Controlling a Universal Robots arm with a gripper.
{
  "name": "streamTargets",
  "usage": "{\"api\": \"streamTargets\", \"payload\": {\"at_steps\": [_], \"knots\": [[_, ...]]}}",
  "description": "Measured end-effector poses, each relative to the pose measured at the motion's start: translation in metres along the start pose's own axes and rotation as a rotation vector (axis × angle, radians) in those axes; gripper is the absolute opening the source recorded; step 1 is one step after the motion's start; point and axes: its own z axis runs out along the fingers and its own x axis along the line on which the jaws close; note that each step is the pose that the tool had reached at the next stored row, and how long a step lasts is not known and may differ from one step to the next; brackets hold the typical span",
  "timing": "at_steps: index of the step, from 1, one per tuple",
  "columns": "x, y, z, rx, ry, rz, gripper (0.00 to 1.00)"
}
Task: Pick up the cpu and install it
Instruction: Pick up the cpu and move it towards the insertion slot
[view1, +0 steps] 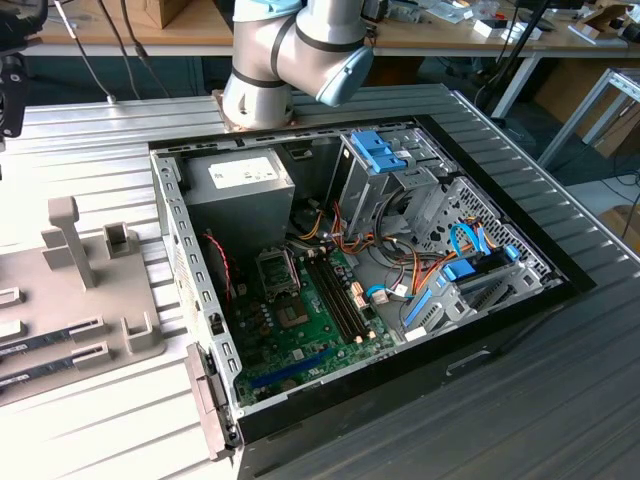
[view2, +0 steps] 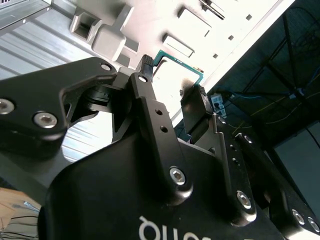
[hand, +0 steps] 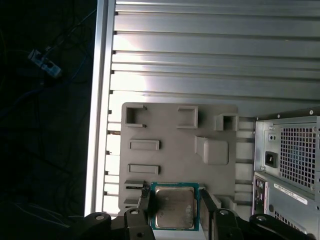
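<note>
The cpu (hand: 174, 207), a flat square chip with a green rim and a dull silver lid, sits between the two black fingers of my gripper (hand: 174, 200), which is shut on its opposite edges. In the second wrist view the green edge of the cpu (view2: 181, 64) shows between the fingertips (view2: 145, 64) of the gripper (view2: 172, 77). The chip hangs above the grey fixture plate (hand: 165, 125) beside the computer's rear panel. In the exterior view the open computer case (view1: 170, 230) shows the green motherboard (view1: 300, 345) with its square socket (view1: 275, 268).
The arm's base and elbow (view1: 290, 50) stand behind the case. The grey fixture plate (view1: 140, 335) lies at the exterior view's left, with upright posts and two long black memory sticks (view1: 50, 335). Inside the case are a grey power-supply box (view1: 240, 190), drive cages and cable bundles.
</note>
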Motion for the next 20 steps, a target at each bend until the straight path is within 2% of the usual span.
{"api": "streamTargets", "payload": {"at_steps": [2, 11, 20], "knots": [[-0.0028, -0.0001, 0.0001, 0.0, 0.0, 0.0, 0.47], [-0.0042, -0.0002, 0.0001, 0.0, 0.0, 0.0, 0.47], [-0.0086, -0.0004, 0.0002, 0.0, 0.0001, 0.0, 0.47]]}}
